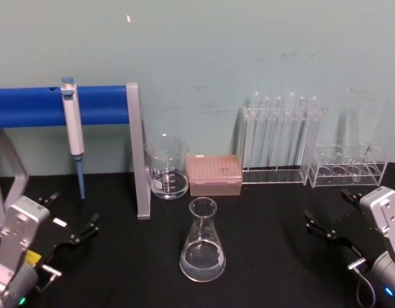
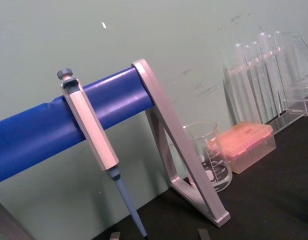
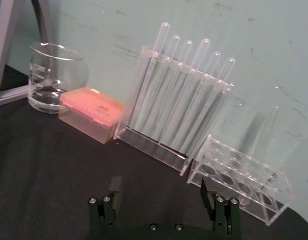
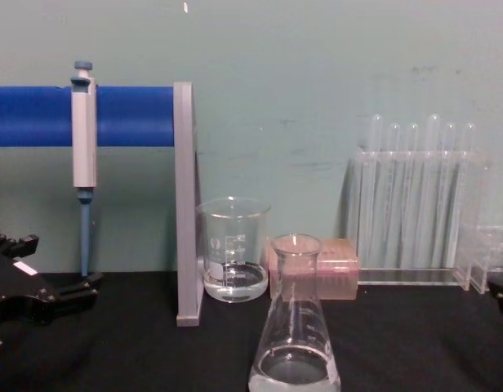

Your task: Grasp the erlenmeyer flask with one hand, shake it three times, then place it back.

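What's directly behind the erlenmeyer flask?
The pink box stands behind the erlenmeyer flask, apart from it, the beaker to the box's left. In the chest view the flask's neck overlaps the box's left end, seen only through glass.

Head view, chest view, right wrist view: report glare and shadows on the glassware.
Head view: pale glints ring the base of the erlenmeyer flask. Chest view: a bright speck on the wall. Right wrist view: the test tubes throw soft shadows on the wall.

A science lab: tall test tubes (image 1: 290,128) in a clear rack (image 1: 274,174), a glass beaker (image 1: 167,168), a pipette (image 1: 73,125) hanging up.
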Controlling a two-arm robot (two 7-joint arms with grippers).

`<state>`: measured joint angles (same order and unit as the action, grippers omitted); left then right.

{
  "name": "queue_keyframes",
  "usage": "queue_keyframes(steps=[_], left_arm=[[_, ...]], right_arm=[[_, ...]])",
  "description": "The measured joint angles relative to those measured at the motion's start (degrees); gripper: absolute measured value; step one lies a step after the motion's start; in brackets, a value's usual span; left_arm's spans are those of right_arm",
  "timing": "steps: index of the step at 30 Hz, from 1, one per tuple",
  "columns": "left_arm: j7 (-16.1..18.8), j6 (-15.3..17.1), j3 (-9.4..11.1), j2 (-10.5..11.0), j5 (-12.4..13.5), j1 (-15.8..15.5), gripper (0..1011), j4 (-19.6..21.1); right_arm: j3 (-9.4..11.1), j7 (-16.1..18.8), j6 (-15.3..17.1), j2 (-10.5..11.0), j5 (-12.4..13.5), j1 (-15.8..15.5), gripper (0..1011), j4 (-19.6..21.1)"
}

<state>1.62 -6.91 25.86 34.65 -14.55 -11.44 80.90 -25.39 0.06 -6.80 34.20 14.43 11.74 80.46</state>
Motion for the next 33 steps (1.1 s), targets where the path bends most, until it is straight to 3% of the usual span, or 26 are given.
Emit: queue_keyframes(steps=[5, 16, 33], left_arm=[[0.0, 0.0, 0.0, 0.0, 0.0, 0.0, 1001, 0.0], [0.0, 0.0, 0.0, 0.0, 0.0, 0.0, 1001, 0.0], [0.0, 0.0, 0.0, 0.0, 0.0, 0.0, 1001, 0.0]], right_arm=[[0.8, 1.8, -0.1, -0.3, 0.5, -0.3, 1003, 0.3], [2.4, 8.6, 0.1, -0.6, 5.0, -2.5, 1002, 3.4], [0.9, 21.7, -1.1, -3.3, 8.7, -0.6, 1002, 2.5]])
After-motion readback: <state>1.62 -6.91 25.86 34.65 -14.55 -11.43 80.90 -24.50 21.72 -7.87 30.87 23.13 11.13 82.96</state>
